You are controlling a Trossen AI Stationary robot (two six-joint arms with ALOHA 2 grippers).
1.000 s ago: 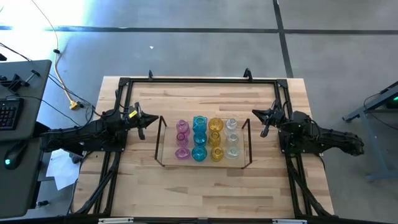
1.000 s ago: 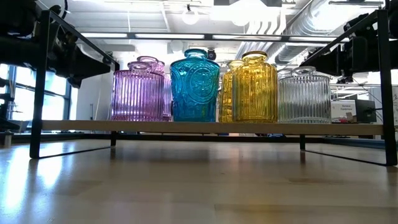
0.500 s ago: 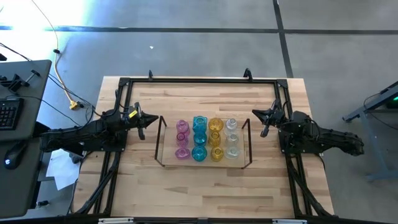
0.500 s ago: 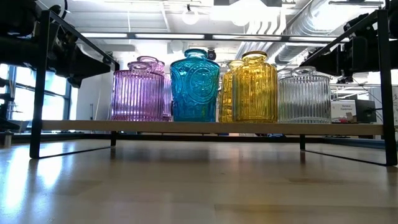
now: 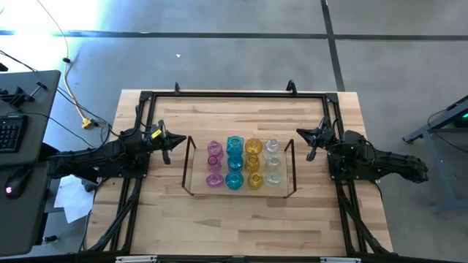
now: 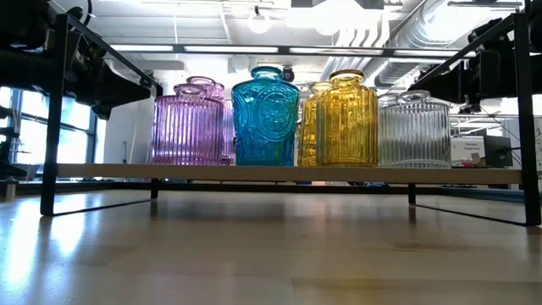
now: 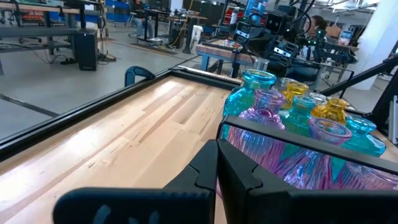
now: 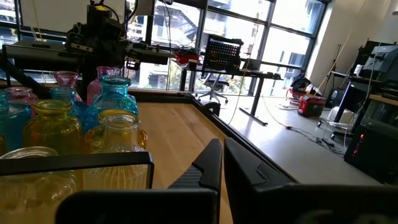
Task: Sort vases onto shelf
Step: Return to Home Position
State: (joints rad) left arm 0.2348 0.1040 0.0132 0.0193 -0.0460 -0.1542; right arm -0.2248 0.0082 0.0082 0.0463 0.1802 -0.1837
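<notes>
Several small glass vases stand by their bases in four colour columns on the shelf (image 5: pixel 239 191): pink (image 5: pixel 213 164), teal blue (image 5: pixel 234 162), yellow (image 5: pixel 254 162), clear (image 5: pixel 273 162). In the low view the front ones are pink (image 6: pixel 186 130), blue (image 6: pixel 265 117), yellow (image 6: pixel 345 119) and clear (image 6: pixel 414 131). My left gripper (image 5: pixel 167 142) is shut, off the shelf's left end, touching nothing; its own view shows the fingers (image 7: pixel 217 168) closed. My right gripper (image 5: pixel 310 142) is shut, off the shelf's right end, fingers (image 8: pixel 221 163) closed together.
A black metal frame (image 5: pixel 234 94) borders the wooden table. Bare wood lies in front of the shelf (image 5: pixel 241 219) and behind it (image 5: pixel 234 117). A desk with a keyboard (image 5: pixel 9 131) stands left of the table, with cables on the floor.
</notes>
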